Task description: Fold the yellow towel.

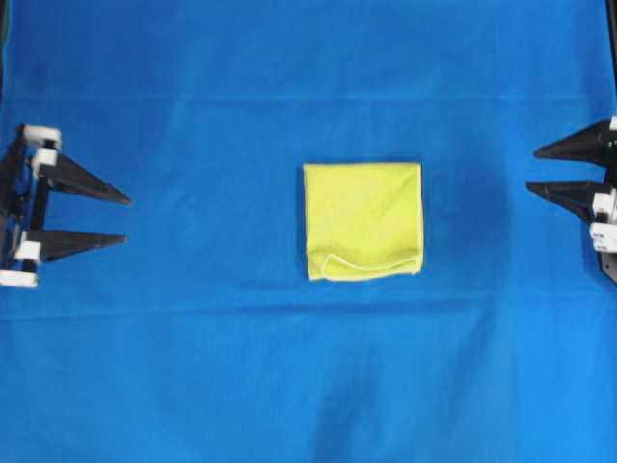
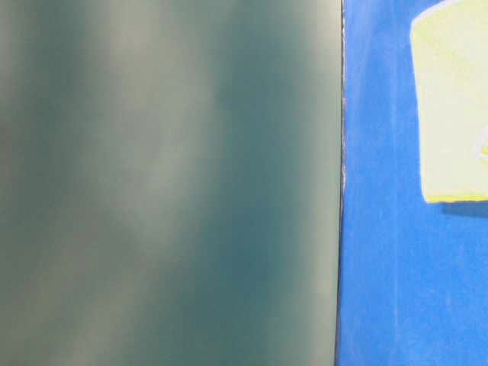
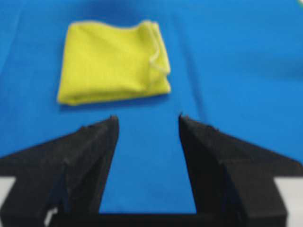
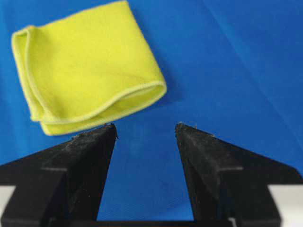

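Towel status: the yellow towel (image 1: 363, 221) lies folded into a compact square at centre of the blue cloth (image 1: 193, 367), layered hem edges along its 6 o'clock side in the overhead view. My left gripper (image 1: 127, 219) sits at 9 o'clock, fingers spread, nothing between them, well apart from the towel. My right gripper (image 1: 533, 170) sits at 3 o'clock, also spread and empty, likewise well clear.
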`<action>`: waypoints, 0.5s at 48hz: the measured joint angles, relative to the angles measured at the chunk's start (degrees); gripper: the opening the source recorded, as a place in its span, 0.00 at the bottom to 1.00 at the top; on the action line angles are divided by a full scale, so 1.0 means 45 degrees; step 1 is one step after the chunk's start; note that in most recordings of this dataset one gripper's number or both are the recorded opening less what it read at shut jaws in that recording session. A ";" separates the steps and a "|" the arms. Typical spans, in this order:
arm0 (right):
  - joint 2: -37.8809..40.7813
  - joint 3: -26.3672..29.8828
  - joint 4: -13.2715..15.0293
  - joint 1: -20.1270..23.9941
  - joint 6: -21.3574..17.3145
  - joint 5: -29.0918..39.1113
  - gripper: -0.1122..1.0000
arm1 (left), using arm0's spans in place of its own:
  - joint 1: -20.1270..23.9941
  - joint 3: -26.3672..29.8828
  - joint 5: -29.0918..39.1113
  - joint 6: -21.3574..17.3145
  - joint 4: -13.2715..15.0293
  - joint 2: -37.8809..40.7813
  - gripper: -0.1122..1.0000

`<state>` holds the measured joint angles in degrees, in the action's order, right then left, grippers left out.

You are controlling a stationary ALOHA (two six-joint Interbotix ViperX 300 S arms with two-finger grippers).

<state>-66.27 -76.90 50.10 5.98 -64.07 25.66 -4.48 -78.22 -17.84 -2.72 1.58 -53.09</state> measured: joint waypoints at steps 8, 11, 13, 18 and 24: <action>0.0000 -0.0020 0.0039 0.0000 0.0000 -0.0117 0.62 | 0.0313 -0.0664 0.0625 0.0195 -0.0020 -0.1387 0.56; 0.0000 -0.0020 0.0039 0.0000 0.0000 -0.0117 0.62 | 0.0430 -0.0723 0.0820 0.0176 0.0000 -0.1699 0.56; 0.0000 -0.0020 0.0020 0.0000 0.0000 -0.0117 0.62 | 0.0449 -0.0742 0.0957 0.0176 0.0000 -0.1875 0.56; 0.0000 -0.0020 0.0039 0.0000 -0.0020 -0.0117 0.62 | 0.0449 -0.0742 0.1191 0.0176 0.0000 -0.2012 0.56; 0.0000 -0.0020 0.0039 0.0000 -0.0020 -0.0137 0.62 | 0.0449 -0.0742 0.1230 0.0176 0.0000 -0.2031 0.56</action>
<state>-66.27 -76.99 50.27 5.98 -64.16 25.05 -2.46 -81.56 -12.30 -1.93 1.58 -62.23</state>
